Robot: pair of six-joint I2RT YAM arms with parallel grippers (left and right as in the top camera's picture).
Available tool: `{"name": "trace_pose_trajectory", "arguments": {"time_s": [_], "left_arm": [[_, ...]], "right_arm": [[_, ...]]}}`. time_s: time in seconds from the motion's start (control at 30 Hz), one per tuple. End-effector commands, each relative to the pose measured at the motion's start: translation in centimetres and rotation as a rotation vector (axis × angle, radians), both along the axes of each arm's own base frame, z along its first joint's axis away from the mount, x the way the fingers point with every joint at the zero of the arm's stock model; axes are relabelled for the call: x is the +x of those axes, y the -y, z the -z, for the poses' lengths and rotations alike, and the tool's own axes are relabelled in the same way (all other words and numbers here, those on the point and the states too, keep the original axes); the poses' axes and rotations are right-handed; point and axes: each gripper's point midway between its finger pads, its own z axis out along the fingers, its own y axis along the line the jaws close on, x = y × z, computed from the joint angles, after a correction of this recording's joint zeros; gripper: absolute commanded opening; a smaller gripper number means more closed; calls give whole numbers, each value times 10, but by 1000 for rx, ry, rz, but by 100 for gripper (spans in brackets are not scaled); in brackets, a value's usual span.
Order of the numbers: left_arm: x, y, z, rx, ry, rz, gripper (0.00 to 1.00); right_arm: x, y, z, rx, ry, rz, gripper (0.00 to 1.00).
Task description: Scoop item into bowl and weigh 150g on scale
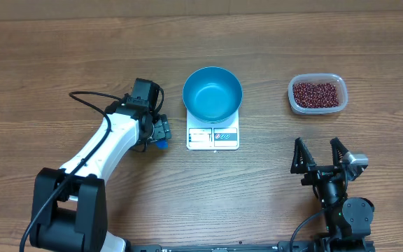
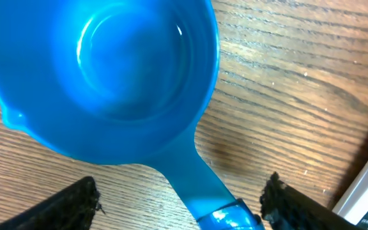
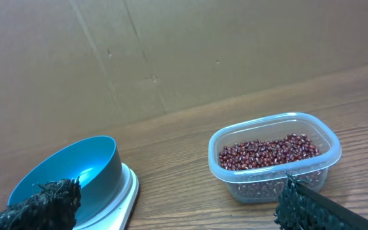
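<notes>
Beans (image 1: 317, 94) fill the tub (image 1: 317, 111) — blue bowl (image 1: 213, 94) sits on scale (image 1: 213, 138).

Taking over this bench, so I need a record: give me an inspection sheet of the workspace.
Surface: wooden table, no spills seen.
Job's things: empty blue bowl on the white scale; beans in a clear tub; empty blue scoop left of the scale.
Clutter: nothing seen.
Grippers: left gripper open, fingers either side of the scoop handle; right gripper open, empty.
Cables: black cable loops beside the left arm.
Surroundings: cardboard wall behind the table.
</notes>
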Motion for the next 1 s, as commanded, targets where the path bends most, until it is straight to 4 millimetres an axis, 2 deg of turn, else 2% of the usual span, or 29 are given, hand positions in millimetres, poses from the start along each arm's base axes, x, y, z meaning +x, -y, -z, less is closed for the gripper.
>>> {"name": "trace_pose_trajectory", "arguments": {"time_s": [0.0, 0.17, 0.37, 0.53, 0.7, 0.97], "left_arm": [[-2, 0, 10, -5, -28, -38, 74], [-3, -2, 16, 1, -44, -76, 62], [-2, -14, 15, 51, -33, -111, 60], [10, -21, 11, 88, 21, -115, 59], [12, -20, 11, 84, 30, -119, 44], [17, -19, 10, 78, 52, -119, 31]], "right_arm": [[0, 0, 3, 0, 0, 2, 100], [0, 0, 3, 0, 0, 2, 100], [0, 0, 3, 0, 0, 2, 100], [0, 0, 3, 0, 0, 2, 100], [0, 0, 3, 0, 0, 2, 100], [0, 0, 3, 0, 0, 2, 100]]}}
